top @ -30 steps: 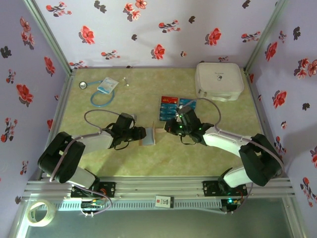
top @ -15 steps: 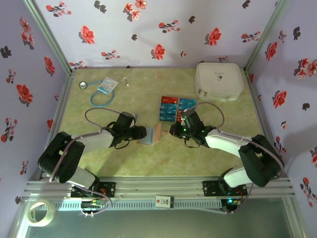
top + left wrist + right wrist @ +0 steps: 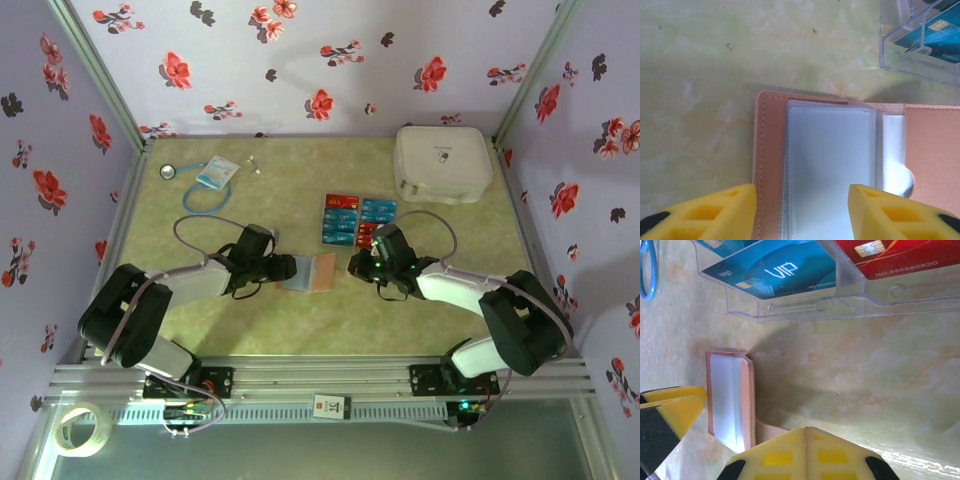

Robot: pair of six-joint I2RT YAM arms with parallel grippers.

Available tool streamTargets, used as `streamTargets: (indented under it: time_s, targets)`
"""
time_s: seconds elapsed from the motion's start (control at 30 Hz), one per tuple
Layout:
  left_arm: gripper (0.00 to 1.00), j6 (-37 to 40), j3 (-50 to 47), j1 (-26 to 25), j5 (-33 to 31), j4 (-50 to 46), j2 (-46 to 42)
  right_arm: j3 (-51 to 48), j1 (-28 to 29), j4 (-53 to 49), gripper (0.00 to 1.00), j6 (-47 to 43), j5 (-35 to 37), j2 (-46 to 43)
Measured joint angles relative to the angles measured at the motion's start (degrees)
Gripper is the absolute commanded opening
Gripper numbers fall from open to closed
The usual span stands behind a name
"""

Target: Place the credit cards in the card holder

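Observation:
The tan-pink card holder (image 3: 310,272) lies open on the table between my two grippers. In the left wrist view its clear sleeves (image 3: 830,165) face up. My left gripper (image 3: 285,268) hovers over the holder's left leaf, open, with its yellow fingers (image 3: 715,210) apart above the stitched edge and the sleeve. My right gripper (image 3: 362,265) is shut and holds nothing, its tip (image 3: 806,432) just to the right of the holder's right flap (image 3: 767,432). The credit cards (image 3: 350,218), red and teal, lie in a clear tray behind the holder. A teal VIP card (image 3: 775,272) and a red card (image 3: 890,255) show close up.
A big white rounded case (image 3: 442,163) stands at the back right. A blue-white packet with a blue cord (image 3: 213,173) lies at the back left. The clear tray's front lip (image 3: 805,307) is close behind the holder. Flowered walls enclose three sides.
The holder's right flap, upright a second ago, has swung down to the right but is still tilted up. My right gripper has drawn back to the right. The left jaws have widened slightly.

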Motion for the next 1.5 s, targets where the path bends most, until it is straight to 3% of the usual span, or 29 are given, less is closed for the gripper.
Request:
streamTargets:
  time_s: [0.23, 0.63, 0.8, 1.07, 1.13, 1.27, 1.5]
  targets:
    - [0.60, 2.0, 1.4, 0.0, -1.2, -2.5, -0.9, 0.0, -0.4, 0.0, 0.00, -0.3, 0.0, 0.3]
    - [0.61, 2.3, 2.0, 0.0, -0.7, -2.1, -0.4, -0.1, -0.4, 0.9, 0.00, -0.4, 0.0, 2.8]
    - [0.55, 2.1, 1.9, 0.0, 1.1, 0.0, -0.2, -0.1, -0.5, 1.5, 0.00, -0.4, 0.0, 3.6]
    - [0.35, 0.8, 0.6, 0.0, 3.5, 4.2, -0.2, -0.1, -0.6, 1.7, 0.00, -0.7, 0.0, 4.1]
    - [0.33, 0.5, 0.4, 0.0, 3.8, 4.6, 0.0, -0.1, -0.7, 1.7, 0.11, -0.9, 0.0, 4.1]
    - [0.19, 0.1, 0.1, 0.0, 4.1, 5.4, 0.1, -0.1, -0.9, 0.9, 0.33, -1.7, -0.2, 4.0]
    - [0.16, 0.2, 0.1, 0.0, 4.2, 5.6, 0.1, 0.5, -1.0, -4.3, 0.42, -3.7, -0.2, -1.3]
